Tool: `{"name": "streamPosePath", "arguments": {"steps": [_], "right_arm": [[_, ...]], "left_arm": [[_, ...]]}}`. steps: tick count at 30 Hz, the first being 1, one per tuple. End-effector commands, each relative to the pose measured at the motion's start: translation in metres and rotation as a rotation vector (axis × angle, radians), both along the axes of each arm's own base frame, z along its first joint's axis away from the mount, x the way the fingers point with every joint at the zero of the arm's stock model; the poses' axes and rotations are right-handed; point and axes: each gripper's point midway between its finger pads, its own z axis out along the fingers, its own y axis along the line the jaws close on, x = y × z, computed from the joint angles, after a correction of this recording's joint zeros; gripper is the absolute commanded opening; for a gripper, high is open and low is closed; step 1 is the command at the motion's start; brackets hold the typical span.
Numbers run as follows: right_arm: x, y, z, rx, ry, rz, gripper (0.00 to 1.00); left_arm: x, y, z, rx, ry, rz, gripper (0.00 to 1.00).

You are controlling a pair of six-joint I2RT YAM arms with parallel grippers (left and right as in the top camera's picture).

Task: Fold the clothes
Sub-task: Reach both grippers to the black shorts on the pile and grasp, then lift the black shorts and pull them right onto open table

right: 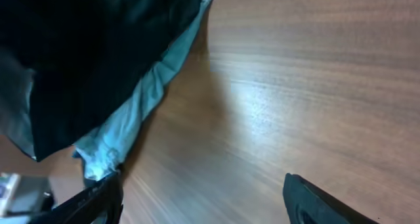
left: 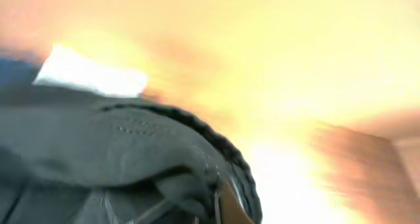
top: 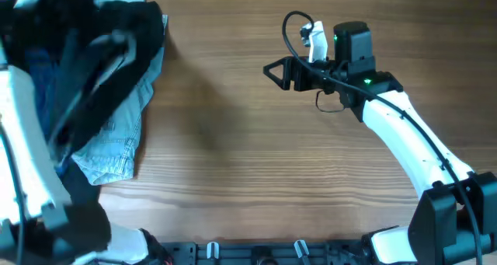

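The clothes lie heaped at the table's far left. The black shorts (top: pixel 140 24) are on top, over pale blue denim jeans (top: pixel 116 144) and a navy garment (top: pixel 35 82). My left gripper (top: pixel 116 47) is a motion-blurred shape over the heap. In the left wrist view bunched black shorts fabric (left: pixel 118 152) fills the lower left and gathers at the jaws, covering the fingers. My right gripper (top: pixel 276 71) is open and empty above bare wood, its fingers wide apart (right: pixel 203 204). The right wrist view shows the shorts (right: pixel 85 60) and the jeans' edge (right: pixel 125 132).
The wooden table (top: pixel 256 164) stretches between the heap and the right arm. The arm bases stand along the front edge (top: pixel 256 253). A cable loops behind the right wrist (top: pixel 299 24).
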Motion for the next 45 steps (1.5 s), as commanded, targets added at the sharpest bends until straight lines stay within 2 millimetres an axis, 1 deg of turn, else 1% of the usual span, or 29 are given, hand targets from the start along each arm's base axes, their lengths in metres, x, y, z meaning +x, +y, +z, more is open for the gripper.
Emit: {"name": "streamPosePath", "arguments": {"steps": [1,2,4,5,7,9,10,12,13,14,16,18,20,23,24,27,30,32,33,35,37,38,40,42,44,45], "right_arm": [[-0.002,0.01,0.018,0.112,0.051,0.009,0.77],[-0.003,0.013,0.026,0.146,0.052,0.017,0.76],[-0.004,0.018,0.044,0.2,0.03,0.03,0.75],[-0.003,0.019,0.058,0.229,-0.001,0.033,0.76],[0.0,0.021,0.078,0.264,-0.059,0.031,0.76],[0.005,0.022,0.088,0.282,-0.104,0.028,0.76],[0.01,0.02,0.088,0.272,-0.122,0.003,0.76],[0.022,0.013,0.088,0.231,-0.175,-0.051,0.77],[0.033,0.003,0.086,0.185,-0.22,-0.116,0.77],[0.037,0.0,0.085,0.17,-0.228,-0.14,0.77],[0.042,-0.007,0.079,0.13,-0.229,-0.184,0.77],[0.047,-0.025,0.061,0.062,-0.175,-0.277,0.77],[0.045,-0.036,0.049,0.036,-0.126,-0.3,0.77],[0.034,-0.034,0.035,0.024,-0.049,-0.27,0.77],[0.028,-0.032,0.032,0.029,-0.02,-0.251,0.78],[0.02,-0.024,0.023,0.059,0.044,-0.21,0.78],[0.026,-0.022,0.001,0.062,0.108,-0.226,0.78],[0.038,-0.019,-0.019,0.061,0.124,-0.231,0.77],[0.046,-0.019,-0.024,0.076,0.12,-0.243,0.78],[0.055,-0.018,-0.019,0.11,0.086,-0.239,0.78],[0.06,-0.016,-0.002,0.17,0.042,-0.208,0.77],[0.059,-0.017,0.008,0.216,0.032,-0.171,0.77],[0.057,-0.024,0.017,0.251,0.033,-0.153,0.77],[0.056,-0.032,0.03,0.303,0.006,-0.106,0.77],[0.06,-0.045,0.028,0.293,0.0,-0.125,0.77],[0.061,-0.047,0.025,0.282,-0.007,-0.121,0.77]], "left_arm": [[0.007,-0.062,0.068,-0.008,-0.204,-0.043,0.04],[0.012,-0.073,0.081,-0.012,-0.253,-0.035,0.04],[0.021,-0.099,0.113,-0.044,-0.377,-0.009,0.04],[0.023,-0.114,0.134,-0.062,-0.46,0.007,0.04],[0.022,-0.134,0.165,-0.086,-0.581,0.047,0.04],[0.018,-0.151,0.184,-0.104,-0.656,0.096,0.04],[0.015,-0.159,0.188,-0.112,-0.669,0.103,0.04],[0.012,-0.174,0.188,-0.122,-0.668,0.085,0.04],[0.01,-0.185,0.184,-0.125,-0.649,0.062,0.04],[0.009,-0.189,0.183,-0.126,-0.644,0.054,0.04],[0.008,-0.193,0.181,-0.127,-0.636,0.045,0.04],[0.008,-0.194,0.177,-0.123,-0.624,0.043,0.04],[0.009,-0.194,0.173,-0.117,-0.606,0.043,0.04],[0.009,-0.194,0.172,-0.116,-0.601,0.043,0.04],[0.009,-0.194,0.172,-0.116,-0.601,0.043,0.04],[0.009,-0.194,0.172,-0.116,-0.601,0.043,0.04],[0.009,-0.195,0.171,-0.115,-0.596,0.041,0.04],[0.01,-0.195,0.168,-0.112,-0.586,0.041,0.04],[0.01,-0.195,0.167,-0.11,-0.582,0.041,0.04],[0.01,-0.195,0.166,-0.108,-0.578,0.041,0.04],[0.01,-0.195,0.165,-0.102,-0.577,0.04,0.04],[0.01,-0.195,0.164,-0.1,-0.573,0.04,0.04],[0.01,-0.195,0.162,-0.098,-0.566,0.04,0.04],[0.01,-0.195,0.161,-0.096,-0.56,0.04,0.04],[0.01,-0.195,0.161,-0.096,-0.559,0.039,0.04],[0.01,-0.195,0.161,-0.096,-0.559,0.039,0.04]]}}
